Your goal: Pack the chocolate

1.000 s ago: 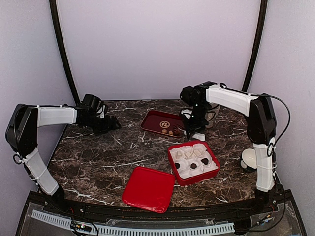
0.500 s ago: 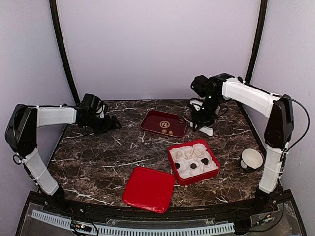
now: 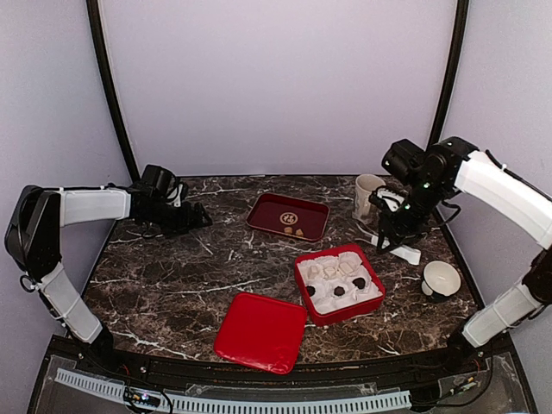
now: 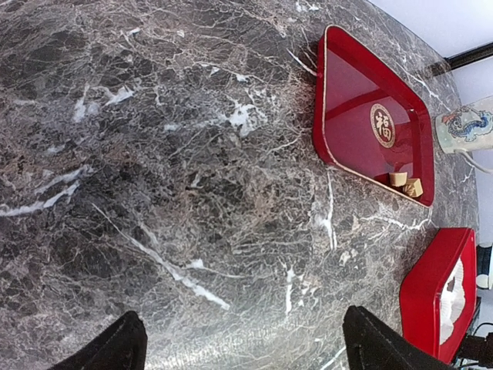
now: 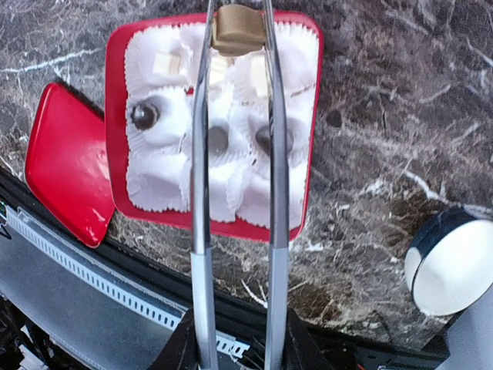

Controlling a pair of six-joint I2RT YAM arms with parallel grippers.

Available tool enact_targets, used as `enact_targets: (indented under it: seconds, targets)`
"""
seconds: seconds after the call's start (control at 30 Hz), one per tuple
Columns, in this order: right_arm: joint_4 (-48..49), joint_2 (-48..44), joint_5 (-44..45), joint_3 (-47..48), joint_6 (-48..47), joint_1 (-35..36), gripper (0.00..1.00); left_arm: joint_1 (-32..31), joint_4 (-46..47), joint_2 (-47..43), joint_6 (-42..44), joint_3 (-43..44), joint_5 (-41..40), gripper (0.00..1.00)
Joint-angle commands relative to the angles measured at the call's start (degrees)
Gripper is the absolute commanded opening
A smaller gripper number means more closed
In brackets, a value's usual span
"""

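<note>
My right gripper [image 3: 398,226] [image 5: 237,348] is shut on metal tongs [image 5: 273,193], which pinch a tan chocolate [image 5: 236,29] at their tip. In the right wrist view the tip hangs over the far edge of the red box [image 5: 114,116] [image 3: 304,263]. The box is lined with white paper cups holding three dark chocolates [image 3: 340,291] [image 5: 144,116] and some cream pieces [image 5: 164,63]. Two tan chocolates [image 3: 294,230] [image 4: 406,183] lie in the dark red tray [image 3: 272,207] [image 4: 354,92]. My left gripper [image 3: 194,217] [image 4: 246,351] is open and empty at the back left, low over the marble.
The red lid [image 3: 260,331] [image 5: 65,166] lies flat in front of the box. A patterned mug [image 3: 366,191] [image 4: 470,129] stands behind my right gripper. A white bowl [image 3: 441,279] [image 5: 454,266] sits near the table's right edge.
My right arm has swung from the tray to the right, past the mug, carrying the tongs, and now hangs over the box. The left arm has not moved.
</note>
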Motion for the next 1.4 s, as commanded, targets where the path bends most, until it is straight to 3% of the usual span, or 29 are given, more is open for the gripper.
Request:
enact_targets:
  seconds: [0.0,0.3,0.8,1.37]
  targets:
    - [-3.71,-5.61,-3.47,-5.55,4.55,2.92,0.16,0.48,0.29,-2.15,-0.18,-0.85,1.93,0.91]
    - [-3.85,-11.10,-3.62,-15.20,8.93,7.13,0.16,0.43,0.71,-2.42,-1.18,-1.38,2.64,0.90]
    - [-3.98,-11.38,1.75,-19.75,13.45,11.23,0.18,0.43,1.46,-3.09,-2.59,-2.65,2.18,0.89]
    - [-3.93,-10.86,4.53,-19.46,14.93,13.28,0.33,0.45,1.83,-3.65,-3.21,-3.47,2.16,0.89]
